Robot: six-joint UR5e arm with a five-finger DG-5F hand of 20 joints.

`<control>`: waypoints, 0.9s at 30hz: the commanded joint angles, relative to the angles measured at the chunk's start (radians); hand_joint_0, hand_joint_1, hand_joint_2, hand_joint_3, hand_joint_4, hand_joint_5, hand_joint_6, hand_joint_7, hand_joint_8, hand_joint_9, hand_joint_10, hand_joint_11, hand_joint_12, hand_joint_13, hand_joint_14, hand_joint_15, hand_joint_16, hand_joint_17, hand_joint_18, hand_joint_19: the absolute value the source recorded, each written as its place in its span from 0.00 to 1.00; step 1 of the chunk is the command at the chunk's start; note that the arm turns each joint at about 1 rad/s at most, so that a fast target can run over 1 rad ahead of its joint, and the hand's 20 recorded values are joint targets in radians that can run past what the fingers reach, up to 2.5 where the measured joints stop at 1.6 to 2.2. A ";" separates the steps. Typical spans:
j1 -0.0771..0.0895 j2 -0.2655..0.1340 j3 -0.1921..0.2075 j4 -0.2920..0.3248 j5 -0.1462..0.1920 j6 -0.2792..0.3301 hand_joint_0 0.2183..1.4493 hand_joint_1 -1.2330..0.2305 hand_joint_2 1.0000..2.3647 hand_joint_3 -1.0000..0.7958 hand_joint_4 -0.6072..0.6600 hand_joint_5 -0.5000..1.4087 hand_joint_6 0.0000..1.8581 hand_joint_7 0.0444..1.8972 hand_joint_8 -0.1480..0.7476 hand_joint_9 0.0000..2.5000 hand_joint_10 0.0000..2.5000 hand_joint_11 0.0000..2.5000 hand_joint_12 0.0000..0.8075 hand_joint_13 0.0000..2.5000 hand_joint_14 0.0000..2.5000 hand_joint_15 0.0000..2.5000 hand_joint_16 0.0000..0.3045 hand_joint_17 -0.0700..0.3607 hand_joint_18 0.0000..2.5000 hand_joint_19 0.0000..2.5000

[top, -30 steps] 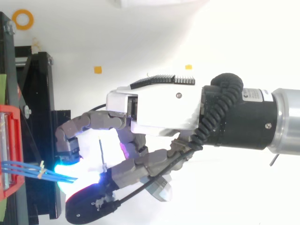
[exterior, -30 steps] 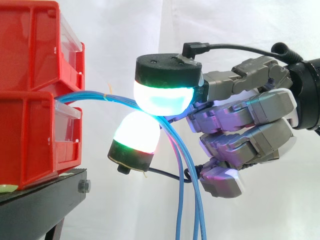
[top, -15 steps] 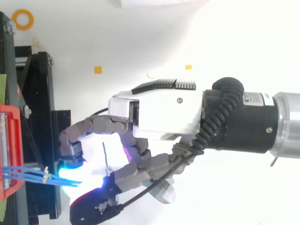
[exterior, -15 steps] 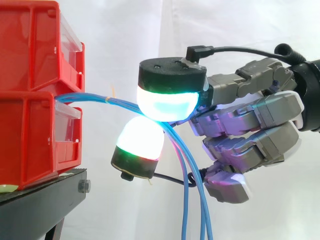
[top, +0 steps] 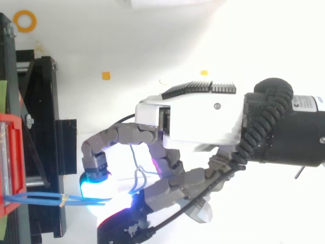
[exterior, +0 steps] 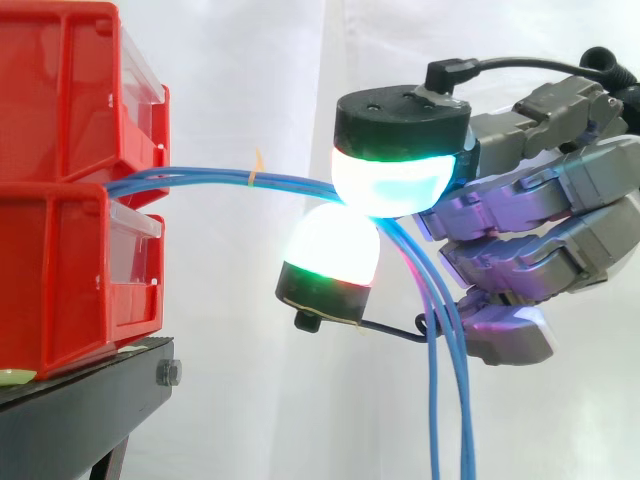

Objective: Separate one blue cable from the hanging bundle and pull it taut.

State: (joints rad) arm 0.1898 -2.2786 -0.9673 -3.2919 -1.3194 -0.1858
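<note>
Hand: entered from the right edge in the side view (exterior: 545,225); its white back is seen from above in the top view (top: 203,122).
Grasp: the fingers are curled and a pinch is made; the cables are clamped between two glowing pads.
Upper pad (exterior: 392,180): cyan-white under a black cap, pressed on the cables from above.
Lower pad (exterior: 330,250): white over a green and red band, set against the cables from below.
Cables (exterior: 200,180): blue, with several strands run together. They are led out from between the two bins, carried nearly level to the pads, bent there, and hung down past the lower edge of the side view.
Separation: whether one strand is held apart from the others cannot be told.
Tie (exterior: 253,178): small and yellow, wrapped round the strands between bins and pads.
Bins (exterior: 70,250): red, two stacked at the left, with clear fronts.
Stand (exterior: 90,400): black, placed under the bins.
Curtain (exterior: 250,60): white, hung behind the work.
Floor marks: two yellow squares (top: 105,75) and a yellow ring (top: 24,21) are seen from above.
</note>
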 commanded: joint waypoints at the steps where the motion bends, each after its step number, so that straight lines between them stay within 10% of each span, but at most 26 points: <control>1: -0.001 0.002 0.002 -0.018 -0.012 0.000 0.42 0.32 0.01 0.46 0.57 0.34 0.27 0.68 0.41 0.86 0.01 0.26 0.45 0.73 0.01 0.48 0.16 0.41 0.49 0.35; 27: -0.001 0.002 0.016 -0.028 -0.015 -0.003 0.40 0.23 0.01 0.40 0.58 0.33 0.27 0.68 0.43 0.85 0.01 0.28 0.43 0.72 0.01 0.48 0.15 0.40 0.48 0.34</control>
State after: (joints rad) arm 0.1885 -2.2766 -0.9510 -3.3195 -1.3345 -0.1877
